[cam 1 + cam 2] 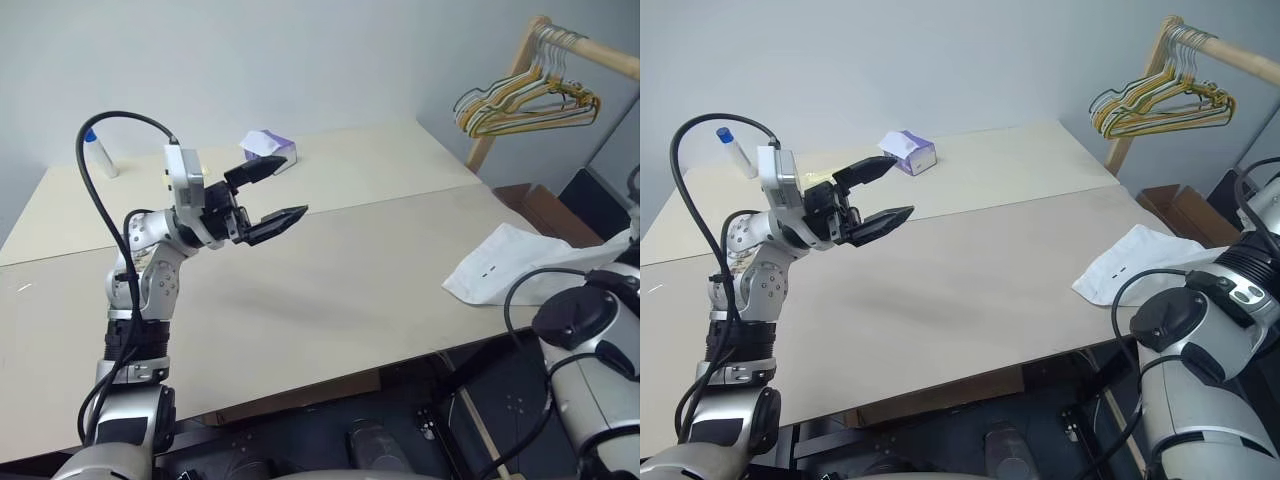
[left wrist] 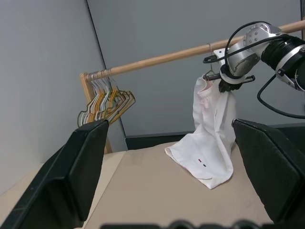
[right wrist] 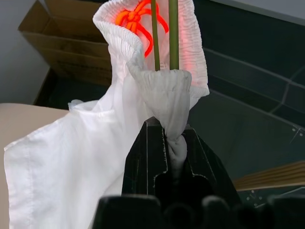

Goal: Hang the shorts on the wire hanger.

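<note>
Your right gripper (image 3: pixel 174 143) has its fingers closed tight on a bunched fold of the shorts (image 2: pixel 212 138), pinching the white cloth between the two black fingers. In the right wrist view the gathered waistband stands open just past the fingers, and two thin olive wires of the hanger (image 3: pixel 164 33) run up through it. From the left wrist view you can see the shorts hanging from that grip just under the wooden rail (image 2: pixel 190 53), with the hanger's hook (image 2: pixel 211 52) at the rail; whether the hook is actually resting on it you cannot tell. The lower end of the shorts drapes down and lies on the counter (image 1: pixel 330 280) at its far right edge, two tiny dark marks showing near the hem.

Your left gripper (image 1: pixel 272 195) is raised over the left part of the counter, well apart from the shorts, fingers spread wide and holding nothing.

A bunch of yellow, green and white hangers (image 1: pixel 525 100) hangs at the near end of the rail, by its upright post. A tissue box (image 1: pixel 908 152) and a small white bottle (image 1: pixel 737 152) sit at the back of the counter. A cardboard box (image 1: pixel 1185 212) stands on the floor beyond the counter's right end.
</note>
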